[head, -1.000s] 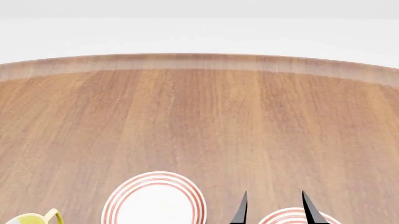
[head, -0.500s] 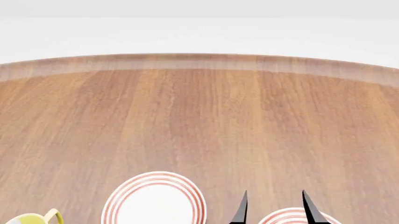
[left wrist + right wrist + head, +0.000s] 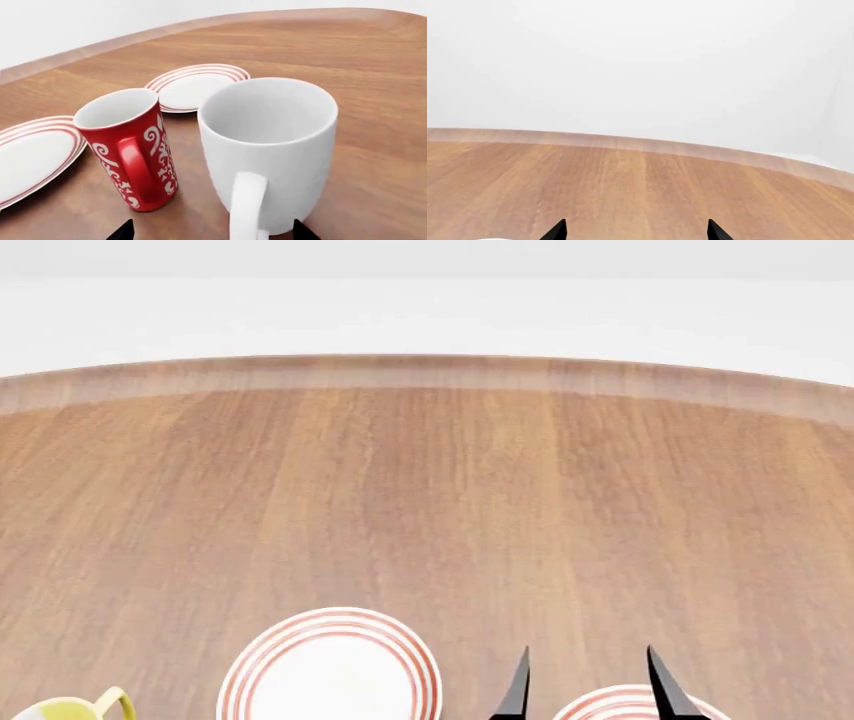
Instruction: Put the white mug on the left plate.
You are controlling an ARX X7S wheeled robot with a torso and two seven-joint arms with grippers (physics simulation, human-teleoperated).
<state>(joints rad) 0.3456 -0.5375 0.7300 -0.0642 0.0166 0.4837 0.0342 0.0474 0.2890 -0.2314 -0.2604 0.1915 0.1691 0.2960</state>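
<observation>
On the wooden desk (image 3: 427, 500), your left gripper (image 3: 208, 232) sits low behind the white mug (image 3: 270, 155), jaws spread wide with one tip on each side of it and nothing clamped. The mug stands upright on bare wood, its loop handle turned toward the wrist camera, which suits a straight squeeze across the body. Just beside it stands the red patterned mug (image 3: 130, 147), close enough that the nearer jaw tip has little room. Two red-ringed plates lie beyond; by the head view, the left plate (image 3: 330, 668) is unoccupied, with the yellow-handled mug (image 3: 78, 708) off to its left. Your right gripper (image 3: 587, 685) hovers over the right plate (image 3: 617, 705), jaws apart and empty, probably parked clear of the work. No brand, label or readable writing shows; the red mug carries only white scrollwork.
</observation>
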